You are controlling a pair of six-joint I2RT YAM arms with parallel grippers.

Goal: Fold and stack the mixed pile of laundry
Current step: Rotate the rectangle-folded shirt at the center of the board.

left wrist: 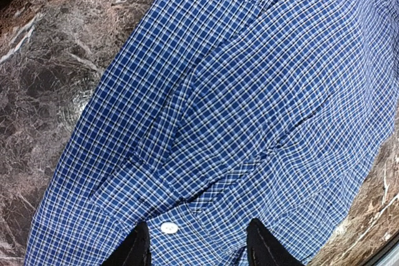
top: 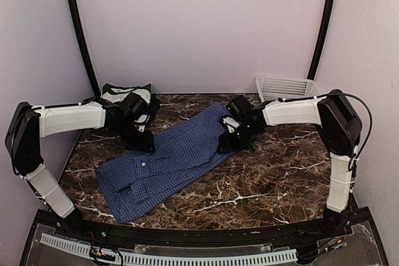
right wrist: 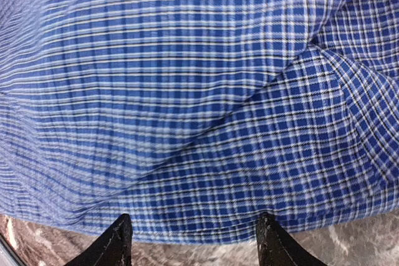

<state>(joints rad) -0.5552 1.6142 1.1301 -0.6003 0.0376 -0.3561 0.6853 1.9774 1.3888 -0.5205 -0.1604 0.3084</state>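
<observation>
Here both stood with jaws apart: left gripper [left wrist: 197,235] above the checked shirt [left wrist: 249,104], right gripper [right wrist: 193,228] at its edge.

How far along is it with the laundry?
White and dark clothes look folded and stacked at the back left. In hand: the blue check shirt lies spread on the table, left gripper and right gripper open over it. To do: fold it, then put it on the white and dark stack at the back.

Top view: fixed high at the near edge, looking down and forward over the whole desk [top: 268,179]. Left wrist view: close above the blue check shirt [left wrist: 249,91], desk at margins. Right wrist view: closer, shirt nearly fills it. All three share the shirt.
</observation>
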